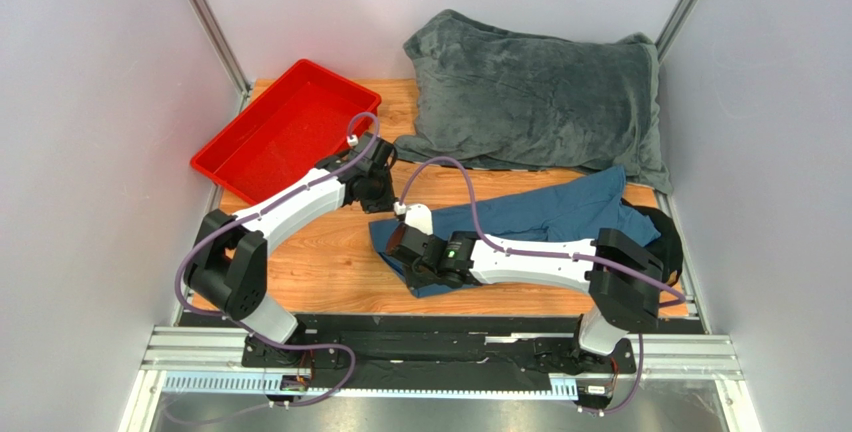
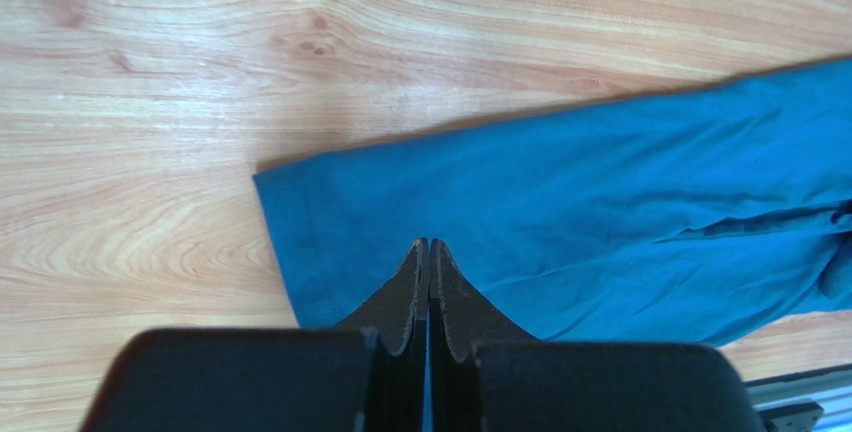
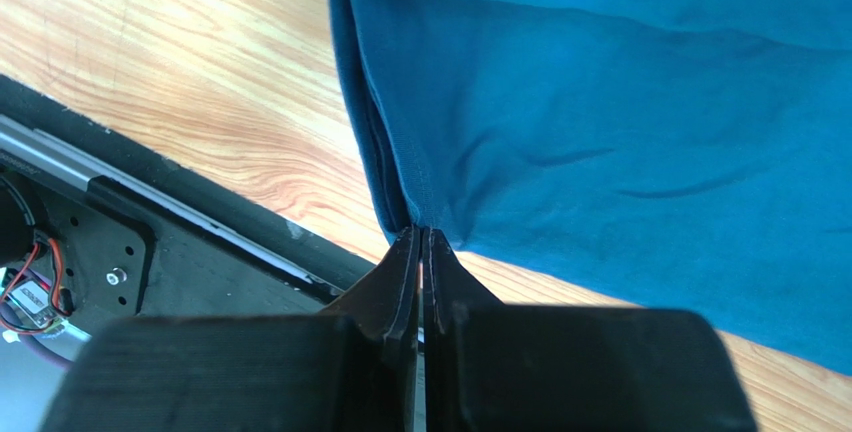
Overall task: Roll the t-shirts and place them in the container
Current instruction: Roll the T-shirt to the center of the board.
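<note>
The teal-blue t-shirt (image 1: 545,214) lies folded into a long strip across the wooden table, its left end near both grippers. My left gripper (image 1: 378,187) is shut and hovers over that left end, with nothing seen between its jaws in the left wrist view (image 2: 430,244); the shirt (image 2: 600,202) spreads out to the right there. My right gripper (image 1: 405,250) sits at the shirt's near left corner. In the right wrist view it (image 3: 420,231) is shut, with the corner of the shirt (image 3: 620,102) pinched at its tips.
A large grey plush blanket (image 1: 540,97) lies at the back right. A red tray (image 1: 285,132) stands at the back left. A black cap (image 1: 668,237) lies at the right edge, behind the right arm. The black base rail (image 3: 200,242) runs close to the shirt's near edge.
</note>
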